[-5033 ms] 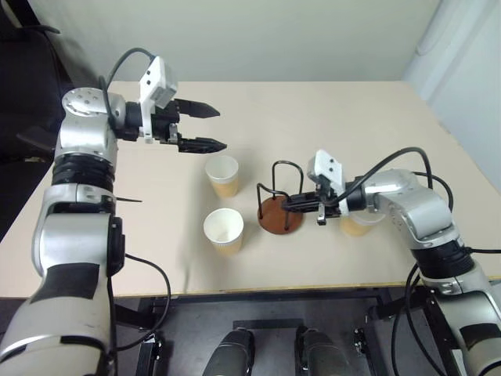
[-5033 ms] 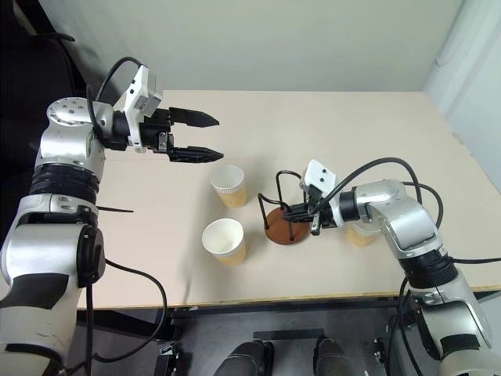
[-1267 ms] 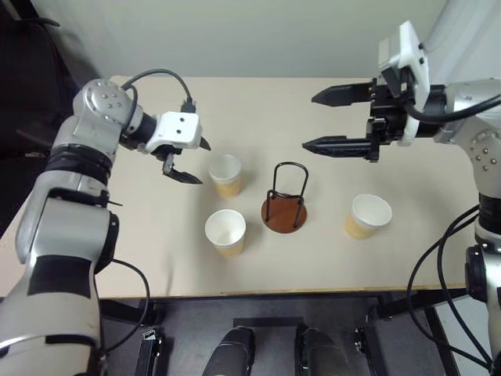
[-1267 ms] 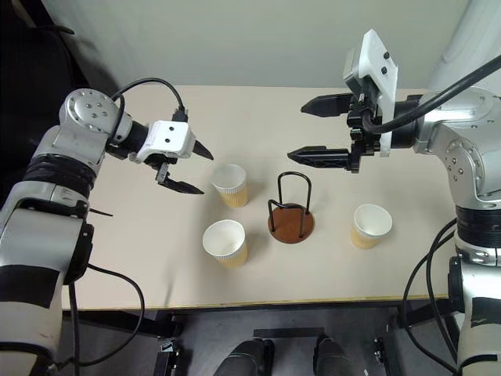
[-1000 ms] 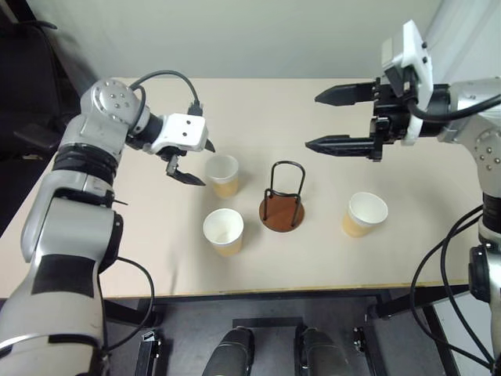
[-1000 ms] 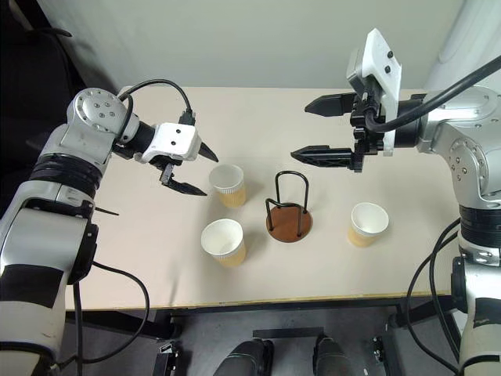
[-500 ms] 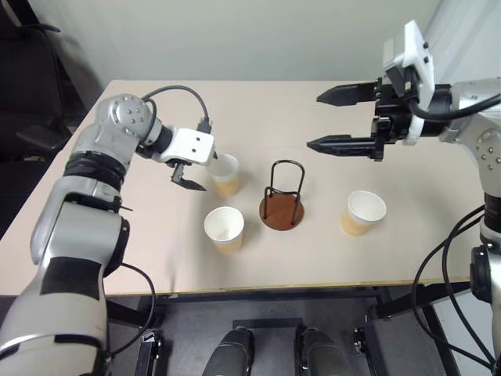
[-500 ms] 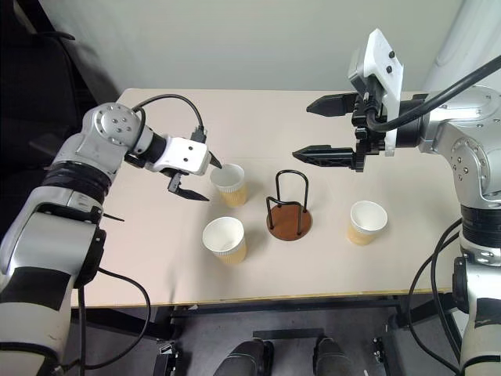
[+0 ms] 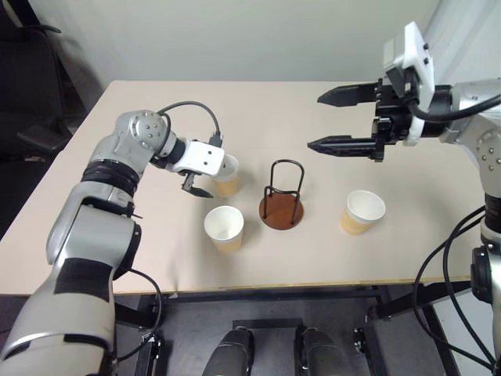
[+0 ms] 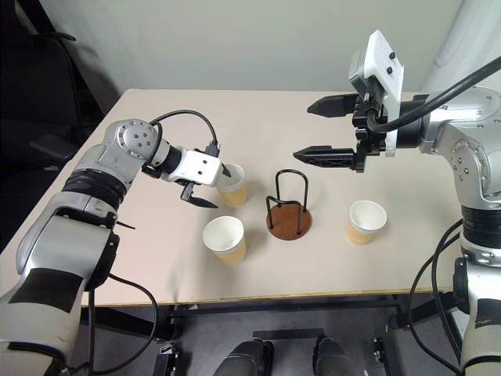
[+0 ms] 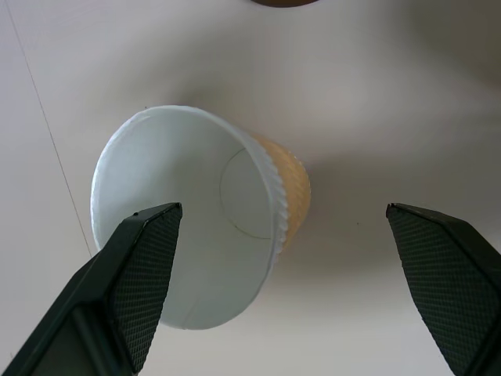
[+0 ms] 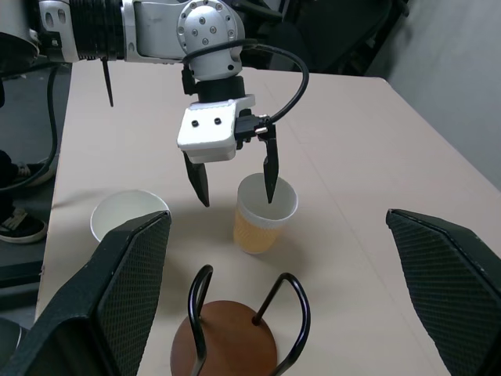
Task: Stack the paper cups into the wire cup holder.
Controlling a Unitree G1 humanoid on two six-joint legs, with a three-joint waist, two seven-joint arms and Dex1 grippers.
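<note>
1. Left gripper (image 10: 210, 186) has its two black fingers spread wide and pointing steeply down, and holds nothing; one finger (image 12: 270, 168) reaches over the rim of the far cup, the other (image 12: 199, 178) hangs outside it. Whether either finger touches the cup cannot be told.
2. Nearest on the table (image 9: 329, 251), the near cup (image 9: 224, 229) stands upright, mouth up, long axis vertical, at about 5 o'clock from the left gripper and apart from it.
3. At about 3 o'clock from the near cup, the wire cup holder (image 9: 282, 197) stands upright on its round brown base, its black loops rising straight up, with no cup in it.
4. Further along at 3 o'clock, the right-hand cup (image 9: 362, 212) stands upright, mouth up, well apart from the holder.
5. The far cup (image 10: 231, 185) stands upright, mouth up, at 12 o'clock from the near cup and 9 o'clock from the holder, between the left fingers.
6. Right gripper (image 9: 337, 120) hangs high above the table, fingers wide apart and roughly level, empty, at about 1 o'clock from the holder and clear of every cup.
</note>
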